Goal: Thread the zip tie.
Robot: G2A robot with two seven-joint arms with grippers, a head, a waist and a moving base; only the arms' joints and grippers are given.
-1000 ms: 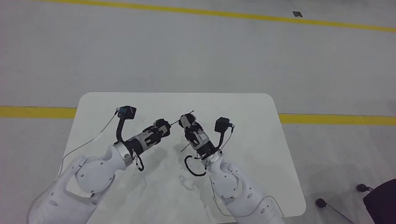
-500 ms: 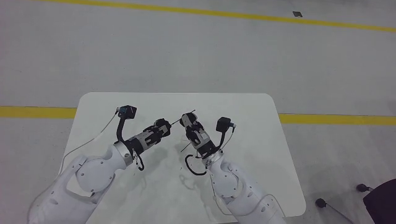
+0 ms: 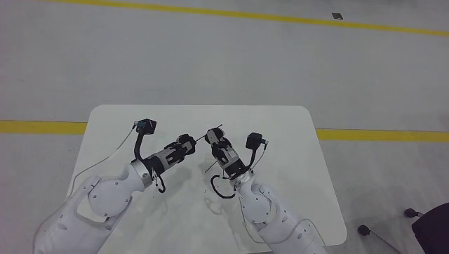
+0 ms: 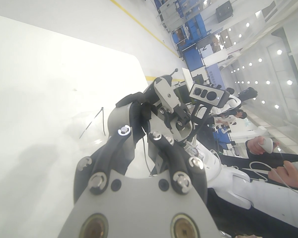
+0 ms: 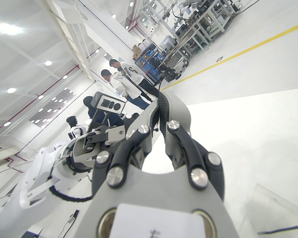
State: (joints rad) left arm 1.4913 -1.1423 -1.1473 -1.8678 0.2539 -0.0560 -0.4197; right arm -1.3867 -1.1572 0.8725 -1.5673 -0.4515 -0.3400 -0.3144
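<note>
Top view: white table [image 3: 295,128] on grey floor [image 3: 210,57] with yellow lines [image 3: 210,12].

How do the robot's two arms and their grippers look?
The left arm and right arm have rounded white shells. The left gripper and right gripper share a grey base plate, black link bars and silver screws. The right one's jaws are pale grey with black ribbed pads. Each wrist carries a black camera on a stalk.
</note>
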